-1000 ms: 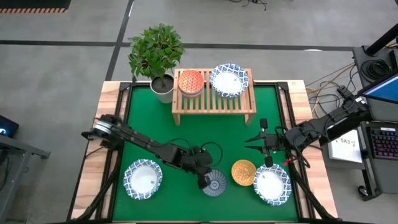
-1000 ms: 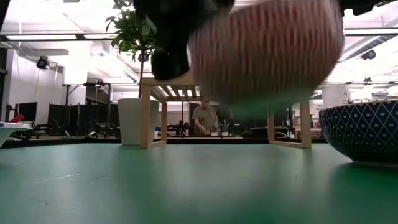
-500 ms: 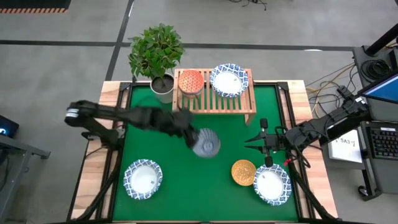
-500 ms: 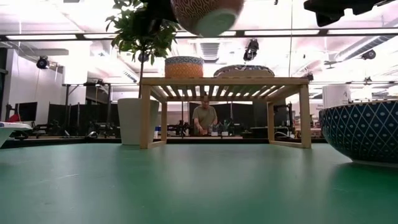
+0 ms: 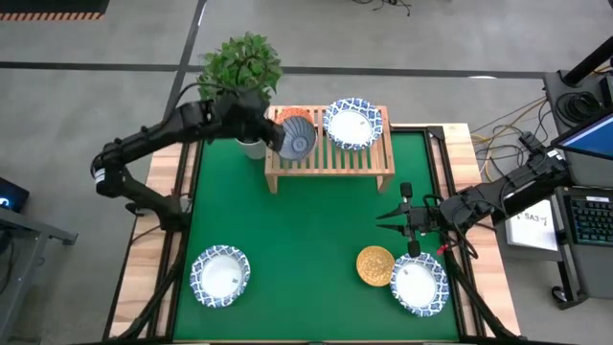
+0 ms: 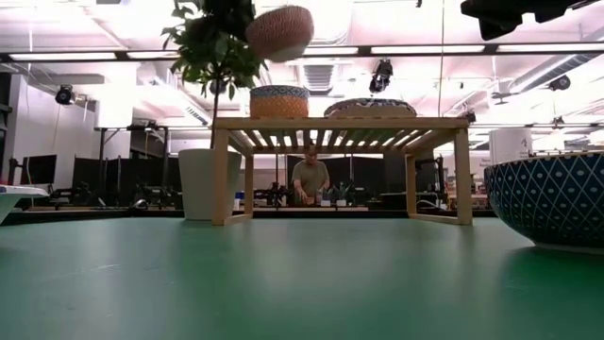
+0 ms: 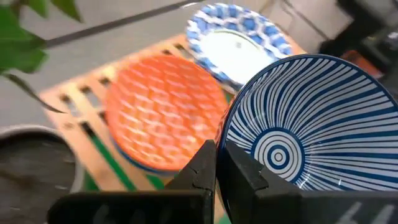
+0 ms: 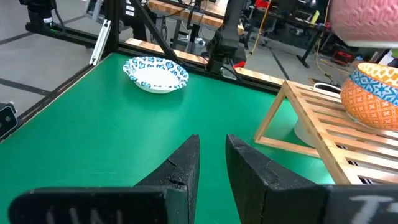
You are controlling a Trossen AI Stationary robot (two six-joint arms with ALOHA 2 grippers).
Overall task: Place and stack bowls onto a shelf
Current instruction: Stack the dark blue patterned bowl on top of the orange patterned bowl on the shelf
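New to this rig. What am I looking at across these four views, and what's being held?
Two dark robot arms work at a green table. One camera looks straight down, one sits at tabletop height, and one rides on each wrist.

The left claw is shut on the rim of a blue striped bowl, holding it in the air over the wooden shelf, above an orange bowl already on it. A white bowl with a blue rim sits beside the orange one.

The right claw waits over the table's right side, fingers slightly apart and holding nothing.

On the table are two more blue-rimmed bowls and a small yellow-orange bowl. A potted plant stands by the shelf's left end.
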